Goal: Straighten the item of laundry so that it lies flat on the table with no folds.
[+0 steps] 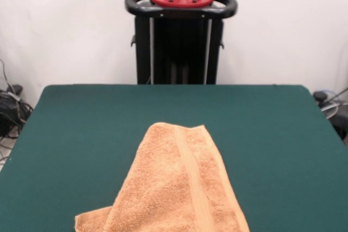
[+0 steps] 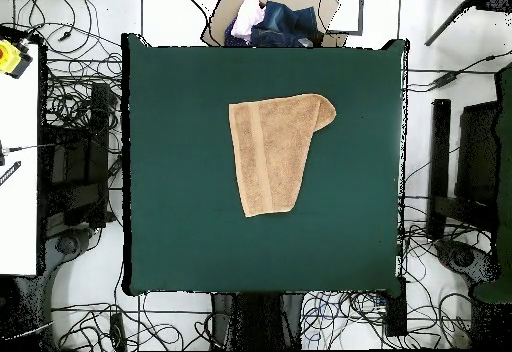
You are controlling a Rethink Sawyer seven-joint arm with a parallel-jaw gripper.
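Observation:
The item of laundry [image 1: 174, 186] is an orange-tan terry towel lying on the table [image 1: 81, 129], which is topped with dark green cloth. In the overhead view the towel [image 2: 272, 152] sits a little above the table's [image 2: 180, 218] middle. It is folded over on itself, with one corner doubled back so its outline is a tapered wedge rather than a rectangle. A flat woven band runs along its length. In the front view its near end runs off the bottom edge. No gripper shows in either view.
The robot's black pedestal [image 1: 179, 42] with a red base stands behind the table's far edge. A pile of blue and white cloth [image 2: 268, 20] lies off the table's top edge in the overhead view. Cables [image 2: 70, 118] cover the floor around the table.

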